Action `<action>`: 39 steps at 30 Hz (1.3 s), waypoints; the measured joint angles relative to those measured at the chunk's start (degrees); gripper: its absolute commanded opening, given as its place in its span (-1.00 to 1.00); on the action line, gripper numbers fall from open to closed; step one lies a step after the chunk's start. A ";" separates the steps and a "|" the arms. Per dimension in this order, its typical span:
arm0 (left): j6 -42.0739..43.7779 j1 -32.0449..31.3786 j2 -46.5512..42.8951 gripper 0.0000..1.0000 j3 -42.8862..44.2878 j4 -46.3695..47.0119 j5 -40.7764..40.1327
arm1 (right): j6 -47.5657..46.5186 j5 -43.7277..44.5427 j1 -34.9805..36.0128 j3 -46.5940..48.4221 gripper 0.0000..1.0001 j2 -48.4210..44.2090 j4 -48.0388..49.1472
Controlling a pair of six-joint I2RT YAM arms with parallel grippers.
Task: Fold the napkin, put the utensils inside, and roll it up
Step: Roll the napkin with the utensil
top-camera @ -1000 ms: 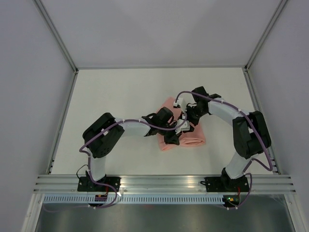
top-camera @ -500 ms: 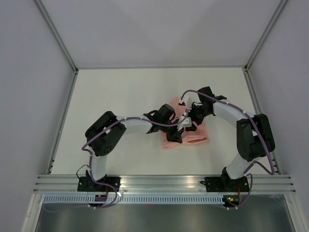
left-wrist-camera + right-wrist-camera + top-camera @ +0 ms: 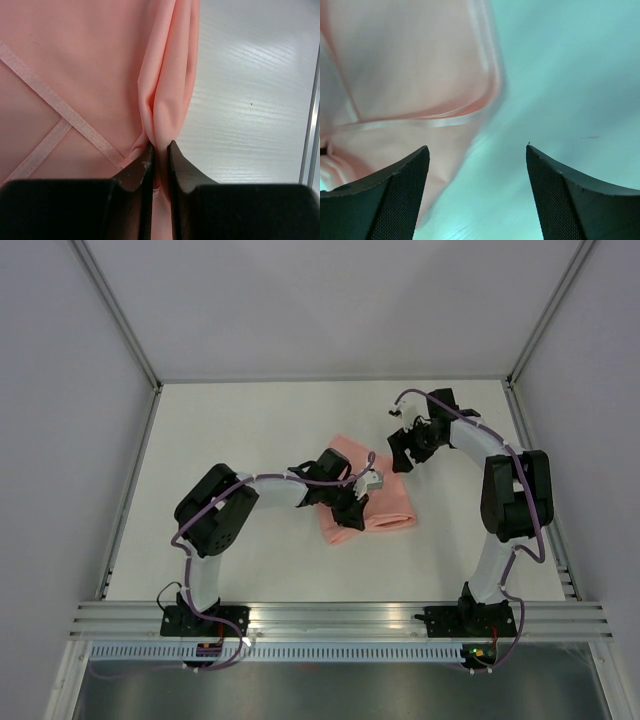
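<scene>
Overhead view: a salmon-pink napkin (image 3: 388,508) lies folded at the centre of the white table (image 3: 240,430). The left gripper (image 3: 352,506) rests on the cloth's lower left part. The right gripper (image 3: 404,452) hangs in the upper right, just beside the cloth's top corner and apart from it. No utensils are visible anywhere.

Left wrist view: the two black fingers (image 3: 142,172) stand narrow at bottom centre, pinching a bunched vertical fold along the napkin's right edge. Pale seam lines cross the flat cloth at left, with bare table at right.

Right wrist view, blurred: the claw stands wide with nothing between its fingers, one in each lower corner. The napkin fills the upper left.

Risk: the left claw holds only a thin ridge of cloth. Any pull could drag the whole napkin and spoil the fold, or the ridge could slip free.
</scene>
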 measured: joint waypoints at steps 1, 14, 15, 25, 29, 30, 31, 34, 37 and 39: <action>-0.11 0.20 0.00 -0.95 0.00 -0.35 0.44 | 0.92 0.35 -1.42 1.92 0.67 0.76 0.24; -0.35 1.88 3.10 -0.95 4.79 -8.22 6.10 | 1.73 -3.93 -5.14 0.33 0.67 -4.33 0.07; -0.39 2.14 3.56 -0.95 5.33 -8.94 7.02 | 1.42 -4.50 -6.03 -0.50 0.67 -5.95 0.00; -0.87 3.76 7.21 -0.95 8.46 -14.16 14.10 | -10.03 -12.24 -9.05 -13.86 0.67 -26.51 -0.52; -1.25 4.39 8.44 -0.95 9.09 -15.32 16.63 | -16.92 -13.49 -5.27 -19.71 0.67 -30.58 -2.78; -1.31 4.48 8.66 -0.95 9.14 -15.52 17.20 | -18.16 -13.20 -3.30 -21.81 0.68 -31.85 -2.75; -1.33 4.57 8.76 -0.95 9.14 -15.69 17.55 | -18.95 -12.85 -1.11 -23.74 0.68 -33.07 -2.75; -1.36 4.72 9.11 -0.95 9.14 -16.33 18.51 | -20.31 -11.13 5.99 -28.61 0.69 -36.22 -2.05; -1.44 4.81 9.35 -0.95 9.14 -16.94 19.21 | -20.79 -9.01 11.61 -30.42 0.69 -36.98 -1.31; -1.60 4.83 9.44 -0.95 9.18 -17.18 19.37 | -20.81 -7.41 14.91 -30.69 0.67 -36.30 -0.20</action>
